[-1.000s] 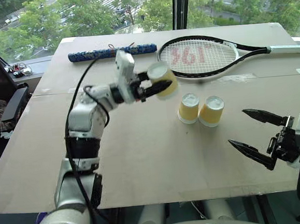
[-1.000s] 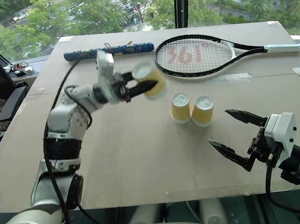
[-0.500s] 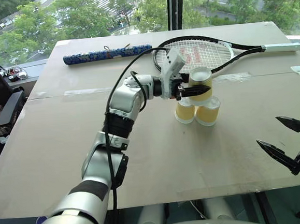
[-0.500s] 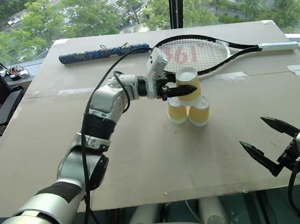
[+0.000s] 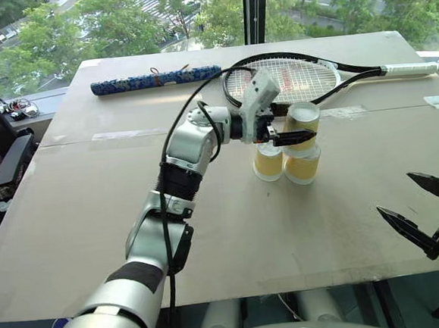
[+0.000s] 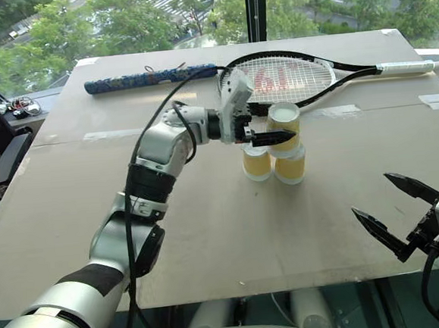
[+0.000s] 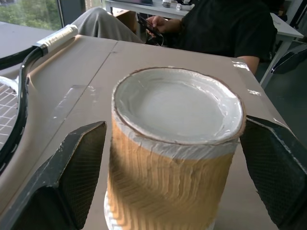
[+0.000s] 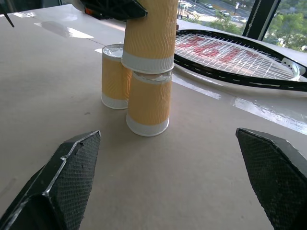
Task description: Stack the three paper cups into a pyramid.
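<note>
Left gripper (image 5: 291,132), clenched on the top cup (image 5: 303,117) half a second ago, now jaws spread either side of it, cup resting mostly on one of two base cups (image 8: 148,104), pyramid arguably lopsided; right gripper (image 5: 421,207) agape, well apart.

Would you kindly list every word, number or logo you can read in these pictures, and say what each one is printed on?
"361": large red figures on the strings of the tennis racket; a small mark follows them, too small to read.
Blue patterned roll at the table's far edge: patterned, but no legible text.
The three paper cups: ribbed sides, no print to be seen.
</note>
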